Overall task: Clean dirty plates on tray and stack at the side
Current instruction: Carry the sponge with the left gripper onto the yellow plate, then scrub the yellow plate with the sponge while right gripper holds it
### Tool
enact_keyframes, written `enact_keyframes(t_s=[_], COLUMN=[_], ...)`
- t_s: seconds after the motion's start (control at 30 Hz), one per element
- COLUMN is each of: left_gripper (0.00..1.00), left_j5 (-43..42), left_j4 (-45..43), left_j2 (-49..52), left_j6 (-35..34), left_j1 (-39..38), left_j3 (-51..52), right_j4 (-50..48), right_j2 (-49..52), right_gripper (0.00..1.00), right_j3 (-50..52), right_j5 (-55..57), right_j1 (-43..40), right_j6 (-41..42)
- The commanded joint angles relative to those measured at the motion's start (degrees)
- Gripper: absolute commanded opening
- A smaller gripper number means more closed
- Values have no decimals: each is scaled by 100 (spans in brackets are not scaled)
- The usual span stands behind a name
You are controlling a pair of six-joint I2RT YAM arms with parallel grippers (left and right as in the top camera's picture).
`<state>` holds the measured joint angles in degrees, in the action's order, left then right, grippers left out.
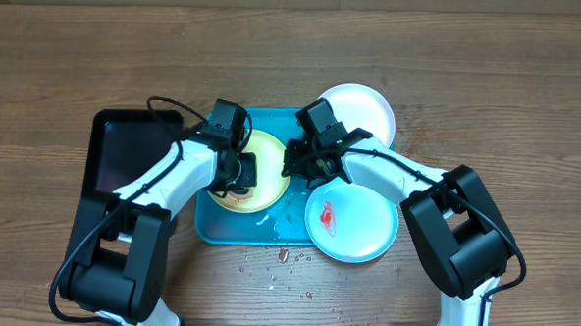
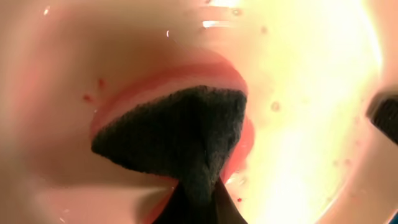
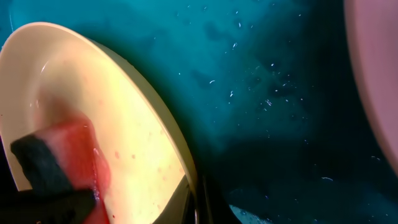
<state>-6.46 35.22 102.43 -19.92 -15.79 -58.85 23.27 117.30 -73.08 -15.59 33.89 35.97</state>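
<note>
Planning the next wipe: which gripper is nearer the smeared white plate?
Right. The right gripper grips the rim of the yellow plate, just up-left of the smeared white plate; the left gripper, holding a sponge, is farther left over that yellow plate.

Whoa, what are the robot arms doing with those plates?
They're washing dishes. The left gripper holds a dark sponge and scrubs red sauce off the yellow-green plate on the blue tray. The right gripper seems to pinch that plate's rim to steady it. One white plate nearby has a red smear; the other white plate looks clean.
</note>
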Motion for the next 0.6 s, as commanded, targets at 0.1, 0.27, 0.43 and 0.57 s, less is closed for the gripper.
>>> enact_keyframes(t_s=[0.1, 0.27, 0.43, 0.57], left_gripper=[4, 4, 4, 4], left_j5=[1075, 2715, 3386, 1613], left_j4=[-291, -1056, -1117, -962], left_j2=[131, 133, 131, 131], left_j6=[-999, -1248, -1381, -472], left_j1=[-144, -186, -258, -258], left_j3=[192, 192, 192, 192], right_j4=[42, 63, 66, 66], right_j2=[149, 149, 149, 149], right_gripper=[4, 4, 4, 4], right_j3=[48, 48, 48, 48], right_j5=[157, 216, 271, 271], right_j1=[-37, -33, -22, -22], right_j6=[181, 184, 181, 181])
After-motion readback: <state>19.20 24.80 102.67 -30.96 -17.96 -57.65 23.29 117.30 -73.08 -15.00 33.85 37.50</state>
